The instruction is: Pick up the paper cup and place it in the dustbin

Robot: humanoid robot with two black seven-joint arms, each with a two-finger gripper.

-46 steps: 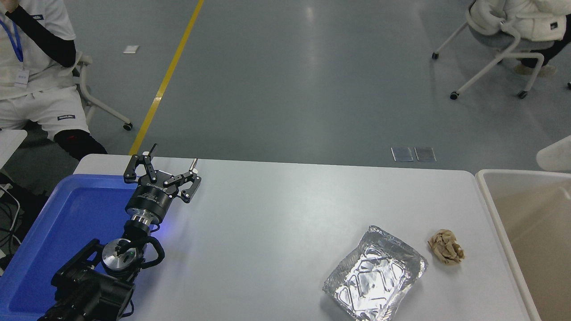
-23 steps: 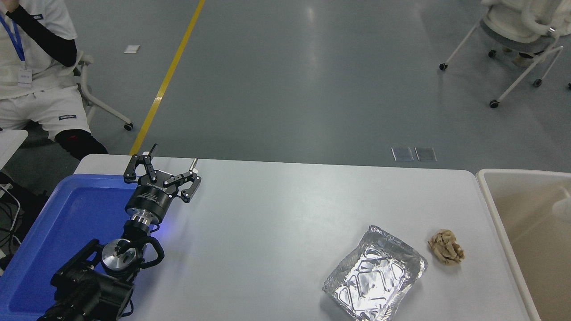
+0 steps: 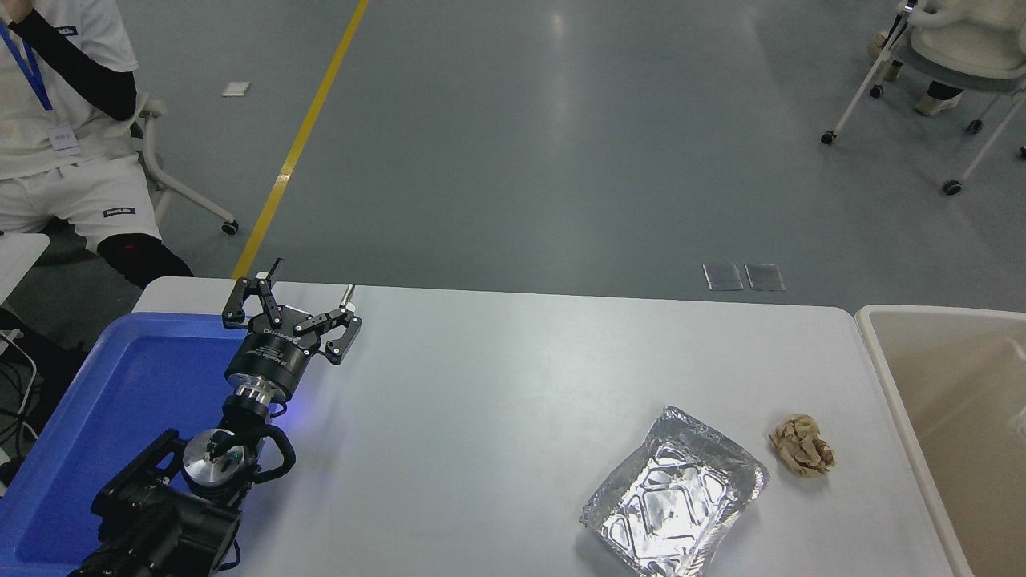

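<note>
The paper cup does not show in the head view. The dustbin [image 3: 880, 359] stands at the table's right end, with an off-white rim and beige inner walls; only its left part is in the picture, and the part I see holds nothing. My left gripper [image 3: 313, 278] is open and empty, parked at the left, over the far right corner of the blue tray. My right arm and gripper are out of view.
A blue plastic tray [image 3: 120, 401] lies at the table's left under my left arm. A silver foil tray [image 3: 675, 490] and a crumpled brown paper ball [image 3: 802, 455] lie at the front right, near the dustbin. A seated person [image 3: 64, 152] is at the far left.
A blurred white shape at the right edge above the dustbin dropped lower into it, then went out of sight. A person on a wheeled chair rolled away at the top right. My left arm stayed still.
</note>
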